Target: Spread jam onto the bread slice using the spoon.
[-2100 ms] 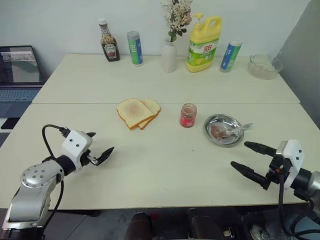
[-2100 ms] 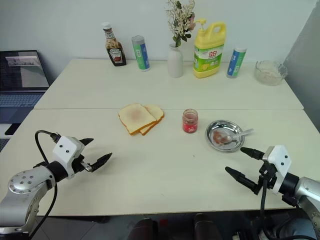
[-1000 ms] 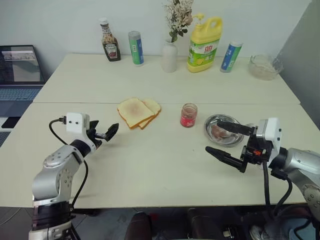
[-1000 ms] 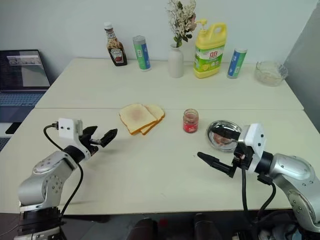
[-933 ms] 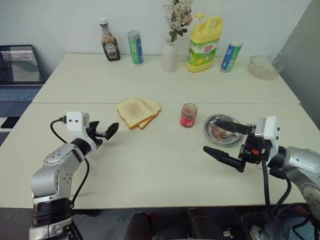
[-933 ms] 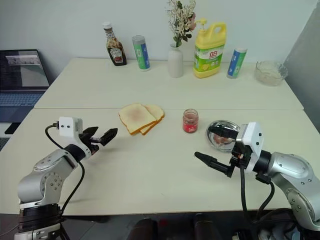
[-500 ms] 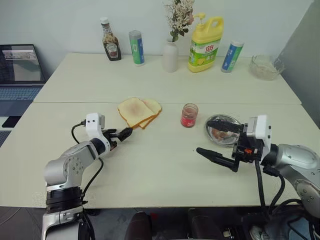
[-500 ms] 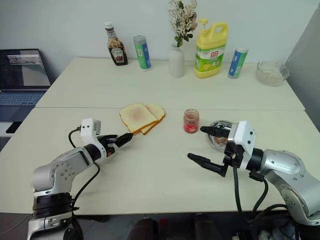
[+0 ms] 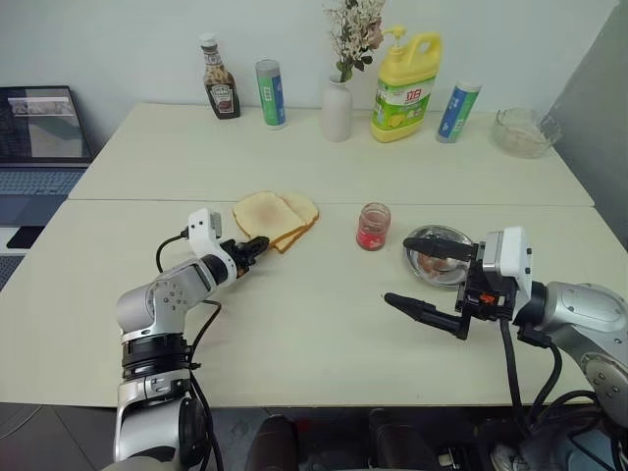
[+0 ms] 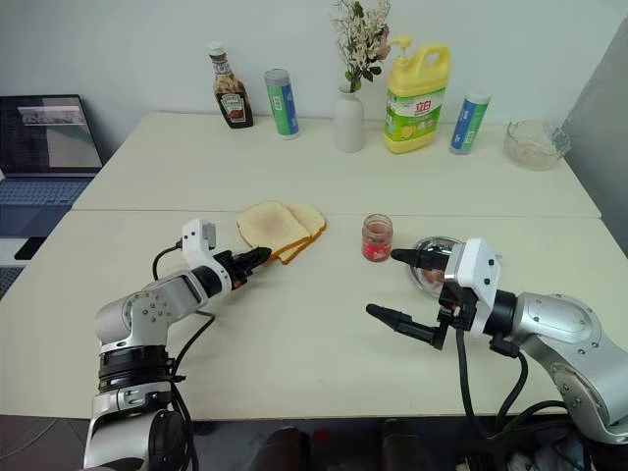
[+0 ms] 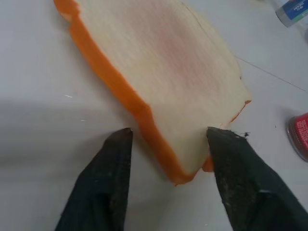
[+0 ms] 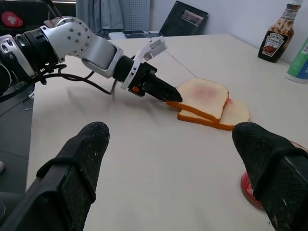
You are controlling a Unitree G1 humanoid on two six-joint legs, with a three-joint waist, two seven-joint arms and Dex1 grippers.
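Two pale cream tables (image 9: pixel 294 324) are set end to end, a seam being seen between them just behind the bread. On the near table, the bread slice (image 9: pixel 263 218) with a pinkish smear is laid partly over a second slice (image 9: pixel 300 209). To their right a small glass jar of jam (image 9: pixel 371 226) is stood, and beside that a round metal dish (image 9: pixel 437 254) is placed, with the spoon (image 10: pixel 439 267) lying in it. Along the far table's back edge are lined a ketchup bottle (image 9: pixel 218 82), a blue-green can (image 9: pixel 269 94), a white vase of dried flowers (image 9: pixel 337 110), a yellow detergent bottle (image 9: pixel 404 86), a blue tube (image 9: pixel 457 111) and a glass bowl (image 9: pixel 524 131).
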